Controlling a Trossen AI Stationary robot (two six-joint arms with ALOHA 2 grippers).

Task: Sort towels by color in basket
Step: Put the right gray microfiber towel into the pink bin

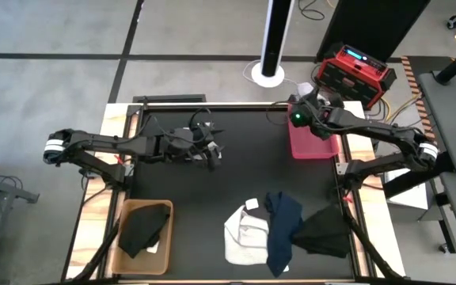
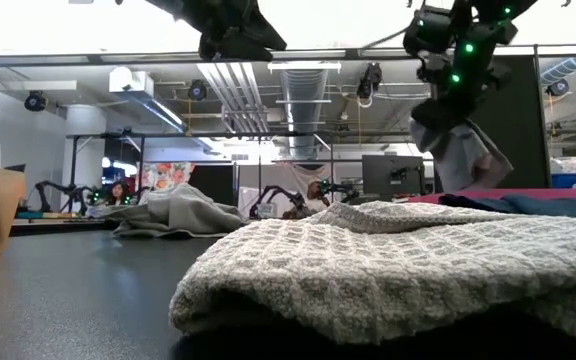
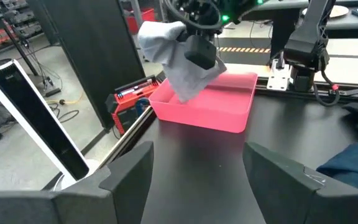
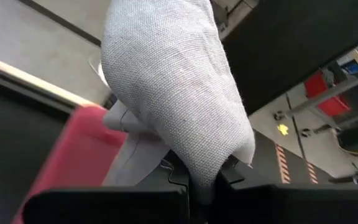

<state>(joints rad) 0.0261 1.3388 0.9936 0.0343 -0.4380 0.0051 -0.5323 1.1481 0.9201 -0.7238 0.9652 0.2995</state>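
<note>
My right gripper (image 1: 298,117) is shut on a light grey towel (image 3: 178,55) and hovers over the far left corner of a pink basket (image 1: 320,149). My left gripper (image 3: 197,158) is open and holds nothing. It is raised above the table's middle (image 1: 212,156) and faces the pink basket (image 3: 229,106). Near the table's front edge, three towels lie flat side by side: a light grey one (image 1: 244,234), a navy one (image 1: 285,228) and a black one (image 1: 324,231). Another black towel (image 1: 143,229) lies in a brown basket (image 1: 125,263). My right gripper pinches the light grey towel at a bunched upper part (image 4: 197,168), coming from above with fingers pointing down. The cloth covers the fingertips, so I cannot tell whether it is one layer or several. The towel hangs slack below the fingers, its lower end (image 3: 182,94) level with the pink basket's rim.
The brown basket stands at the table's near left corner and the pink basket at its far right. The black table top (image 1: 212,198) lies bare between the arms and the three towels. A red case (image 1: 355,73) and a white post (image 1: 274,39) stand beyond the far edge.
</note>
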